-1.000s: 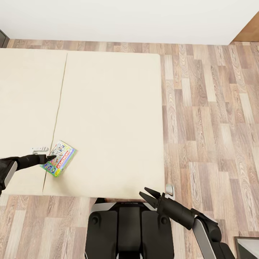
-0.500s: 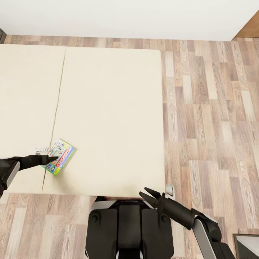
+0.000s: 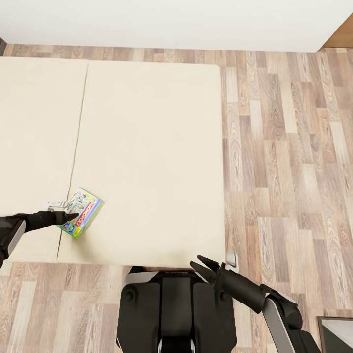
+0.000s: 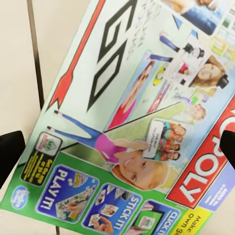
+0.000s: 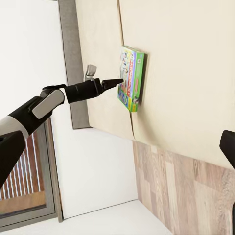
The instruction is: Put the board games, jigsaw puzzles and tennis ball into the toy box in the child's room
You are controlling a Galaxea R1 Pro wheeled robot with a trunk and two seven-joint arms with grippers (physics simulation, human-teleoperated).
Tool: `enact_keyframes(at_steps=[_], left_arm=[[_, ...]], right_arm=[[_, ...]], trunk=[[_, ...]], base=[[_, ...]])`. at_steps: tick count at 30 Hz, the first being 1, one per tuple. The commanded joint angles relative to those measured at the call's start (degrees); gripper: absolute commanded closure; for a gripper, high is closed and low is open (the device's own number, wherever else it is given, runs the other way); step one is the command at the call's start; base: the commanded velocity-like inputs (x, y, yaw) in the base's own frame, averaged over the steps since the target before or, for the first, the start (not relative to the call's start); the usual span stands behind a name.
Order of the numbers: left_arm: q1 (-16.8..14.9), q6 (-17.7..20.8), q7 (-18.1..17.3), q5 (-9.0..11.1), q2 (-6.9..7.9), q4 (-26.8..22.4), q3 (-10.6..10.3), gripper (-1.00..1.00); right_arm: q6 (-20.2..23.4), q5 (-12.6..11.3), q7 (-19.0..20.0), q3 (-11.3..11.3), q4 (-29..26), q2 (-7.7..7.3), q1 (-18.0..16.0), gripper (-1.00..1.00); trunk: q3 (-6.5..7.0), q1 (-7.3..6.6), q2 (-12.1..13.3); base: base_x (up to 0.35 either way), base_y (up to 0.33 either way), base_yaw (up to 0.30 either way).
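Note:
A colourful Monopoly board game (image 3: 83, 211) lies flat on the cream bed (image 3: 147, 147), near its front left, beside the seam between the two mattress halves. My left gripper (image 3: 72, 215) reaches in from the left and hangs just over the box's left edge, open. Up close the box lid (image 4: 127, 122) spans the space between the spread fingers (image 4: 10, 154). The right wrist view catches the left arm's gripper (image 5: 117, 82) at the box (image 5: 131, 78). My right gripper (image 3: 205, 264) stands open at the bed's front edge, holding nothing.
Wood floor (image 3: 289, 162) runs along the bed's right side and front. A white wall (image 3: 176, 22) closes the far side. A small grey fitting (image 3: 56, 202) sits beside the game, another (image 3: 231, 257) at the bed's front right corner. A dark framed object (image 3: 336, 336) stands at lower right.
The whole view has slid a little, so the bed sits slightly higher in the picture. The left gripper stays open at the game's edge; the right arm has not moved.

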Motion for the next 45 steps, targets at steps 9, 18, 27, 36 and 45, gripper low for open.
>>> enact_keyframes(at_steps=[9, 18, 27, 36, 45], left_arm=[[0.0, 0.5, -0.1, 0.3, 0.15, 0.0, 0.2, -1.0], [0.0, 0.5, 0.0, 0.3, 1.03, 0.0, 0.4, -1.0], [0.0, 0.5, 0.4, 0.3, 1.15, 0.0, 0.4, -1.0], [0.0, 0.5, 0.6, 0.3, 1.04, 0.0, 0.3, -1.0], [0.0, 0.4, 0.7, 0.3, 1.12, 0.0, 0.3, -1.0]], right_arm=[[0.4, -0.2, 0.1, -0.2, 0.0, 0.04, 0.0, -1.0], [0.4, -0.2, 0.1, -0.3, 0.0, 0.04, 0.0, -1.0], [0.4, -0.2, 0.1, -0.2, 0.0, 0.04, 0.0, -1.0], [0.5, -0.2, 0.1, -0.2, 0.0, 0.04, 0.0, -1.0], [0.5, -0.2, 0.1, -0.1, 0.0, 0.04, 0.0, -1.0]], trunk=[[-0.08, 0.03, -0.1], [-0.08, 0.03, -0.1], [-0.08, 0.03, -0.1], [-0.3, 0.03, -0.1], [-0.89, 0.03, -0.1]], base=[[0.0, 0.0, 0.0], [0.0, 0.0, 0.0], [0.0, 0.0, 0.0], [0.0, 0.0, 0.0], [0.0, 0.0, 0.0]])
